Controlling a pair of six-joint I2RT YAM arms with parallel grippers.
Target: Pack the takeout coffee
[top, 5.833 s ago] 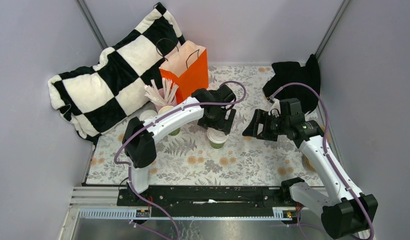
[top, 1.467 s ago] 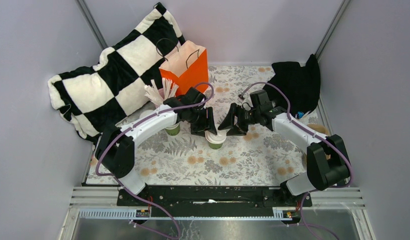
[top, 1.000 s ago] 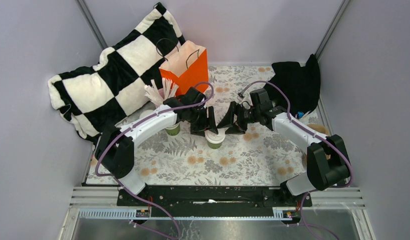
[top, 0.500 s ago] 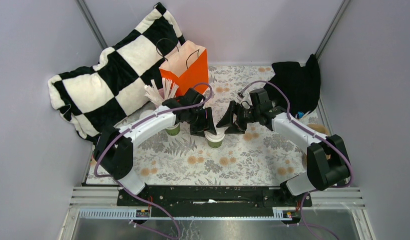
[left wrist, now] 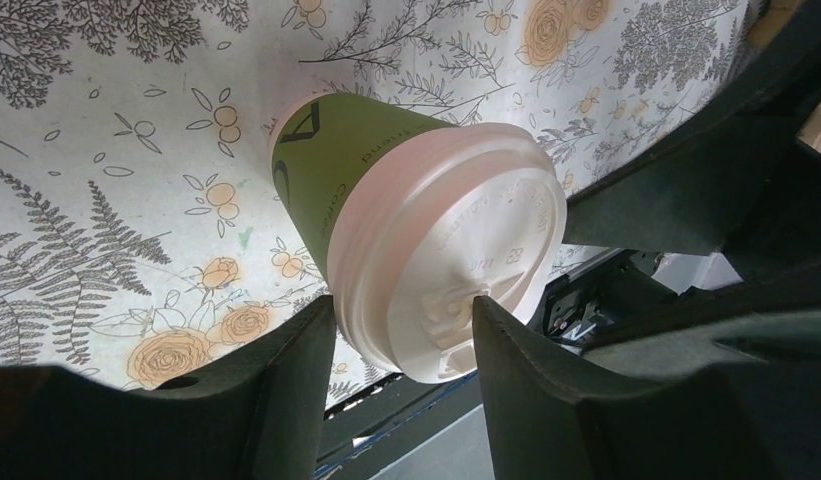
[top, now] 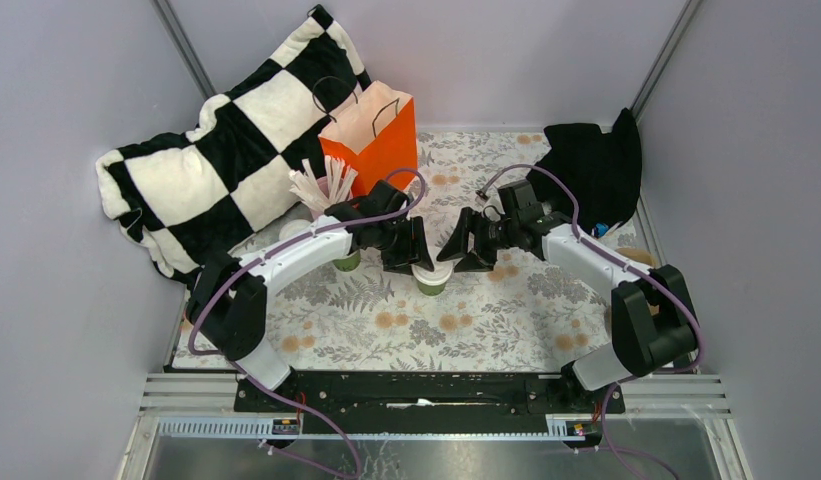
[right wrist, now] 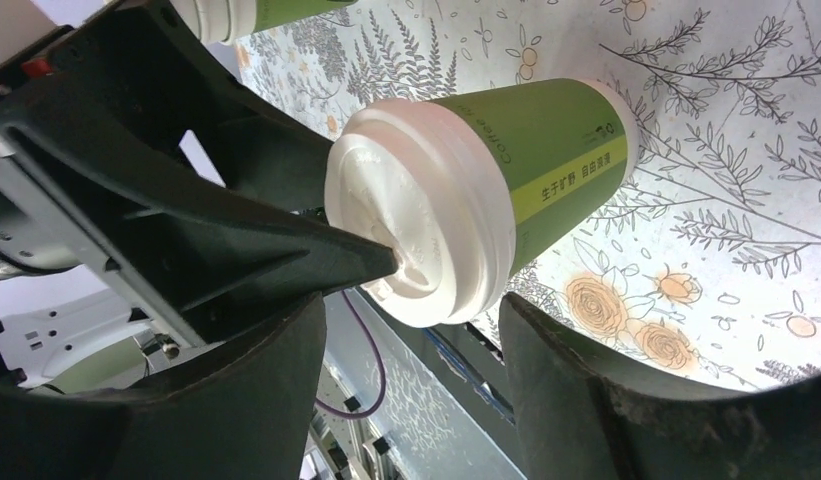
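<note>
Green cup on counter: left fingers narrow against its lid, grip uncertain; right fingers wide, flanking, likely to steady it.

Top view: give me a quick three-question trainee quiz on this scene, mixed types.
1. True or false: the left hand and right hand flank the lidded cup from opposite sides.
2. The paper bag is: A blue, B orange, C white.
3. How many lidded green cups show in the right wrist view?
Key: 1 true; 2 B; 3 two, the second cup at the top edge.
</note>
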